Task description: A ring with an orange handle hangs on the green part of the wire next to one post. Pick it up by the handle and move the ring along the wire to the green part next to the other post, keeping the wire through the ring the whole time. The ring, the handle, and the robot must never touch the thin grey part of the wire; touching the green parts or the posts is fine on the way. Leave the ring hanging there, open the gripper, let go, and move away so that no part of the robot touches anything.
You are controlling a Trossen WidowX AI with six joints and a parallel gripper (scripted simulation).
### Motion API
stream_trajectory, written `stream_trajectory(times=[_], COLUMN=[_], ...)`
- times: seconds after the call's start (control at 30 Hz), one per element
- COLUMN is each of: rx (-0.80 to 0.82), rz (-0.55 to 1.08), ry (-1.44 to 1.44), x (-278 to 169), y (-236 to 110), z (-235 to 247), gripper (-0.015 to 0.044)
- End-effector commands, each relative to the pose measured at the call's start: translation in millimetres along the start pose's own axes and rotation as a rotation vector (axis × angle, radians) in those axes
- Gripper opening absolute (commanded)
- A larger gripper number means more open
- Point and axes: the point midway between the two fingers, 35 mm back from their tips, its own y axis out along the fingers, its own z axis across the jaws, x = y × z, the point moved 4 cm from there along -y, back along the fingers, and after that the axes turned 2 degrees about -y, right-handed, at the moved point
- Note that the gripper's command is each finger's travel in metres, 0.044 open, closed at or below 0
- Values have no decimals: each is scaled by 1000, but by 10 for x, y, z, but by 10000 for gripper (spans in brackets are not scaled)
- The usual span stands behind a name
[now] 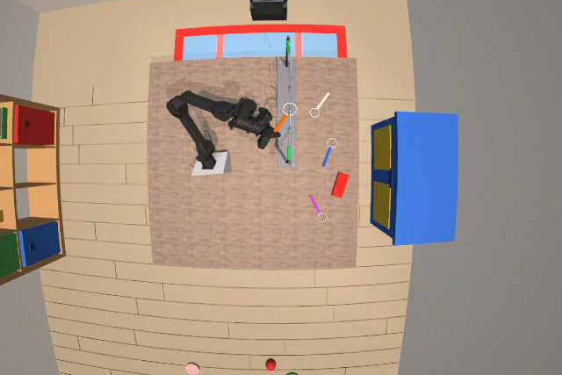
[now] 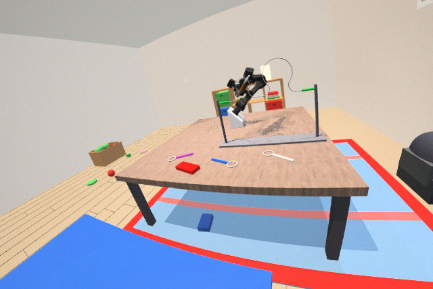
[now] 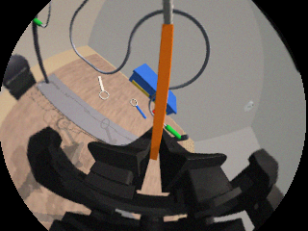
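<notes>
Gripper [image 3: 154, 161] clamped tight on the orange handle [image 1: 279, 122], fingers nearly together around its lower end. Arm [image 1: 206, 105] is up high over the table [image 1: 235, 226]. The ring [image 1: 289, 109] rides around the wire [image 2: 285, 69], roughly midway between the two posts [image 2: 316, 109].

1. Bench [image 2: 314, 177]: carries the wire stand's base plate [image 1: 282, 90] and the arm's pedestal [image 1: 223, 162].
2. Three spare rings [image 1: 314, 112] and a block [image 1: 340, 183]: on the bench, beyond the base plate from the arm.

Orange handle [image 3: 162, 84] between black fingers
</notes>
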Motion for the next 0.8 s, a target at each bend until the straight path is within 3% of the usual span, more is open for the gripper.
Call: stream_trajectory(times=[0.0,0.77], rx=[53,316], rz=[-12,-81], ry=[94,568], x=[-10,62], y=[13,12], z=[54,328], gripper=[-150,-150])
